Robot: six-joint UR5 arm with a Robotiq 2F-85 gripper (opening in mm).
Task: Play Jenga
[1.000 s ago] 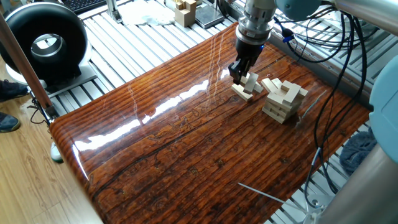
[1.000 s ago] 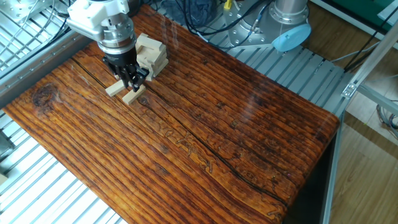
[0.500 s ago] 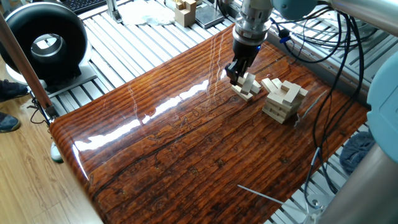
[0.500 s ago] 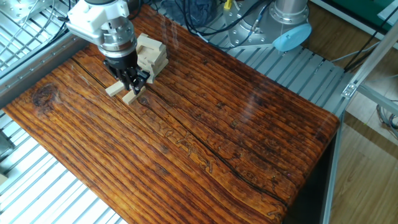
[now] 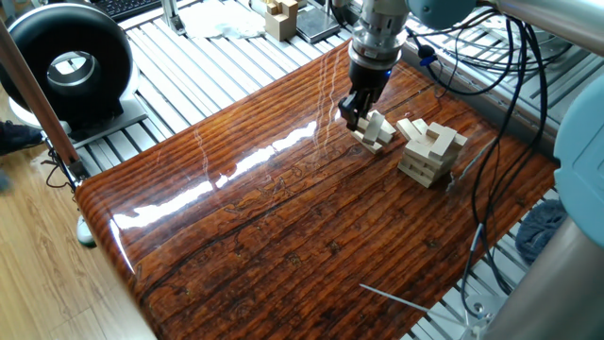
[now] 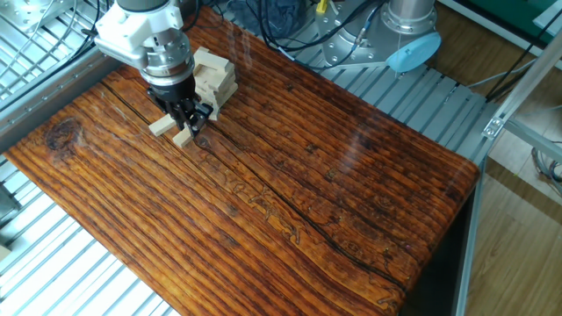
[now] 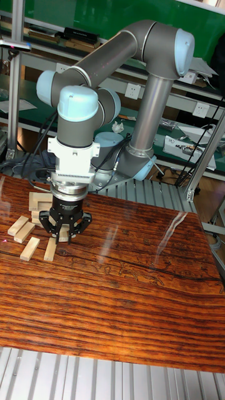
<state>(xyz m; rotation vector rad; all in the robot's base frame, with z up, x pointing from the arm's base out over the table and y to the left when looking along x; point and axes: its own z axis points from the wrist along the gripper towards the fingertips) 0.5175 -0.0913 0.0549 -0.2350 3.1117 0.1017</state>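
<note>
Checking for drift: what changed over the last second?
The gripper shifted slightly away from the Jenga tower, ending above the loose blocks. Nothing was taken hold of or let go, as far as the views show. Tower and loose blocks stayed put.

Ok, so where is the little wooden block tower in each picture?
One fixed view: the tower stands right of centre, near the table's far right edge, just right of the gripper.
The other fixed view: the tower is at the upper left, right behind the gripper.
Tall fixed view: only a bit of the tower peeks out at the left, mostly hidden by the gripper.
Shared landmark: the gripper.
</note>
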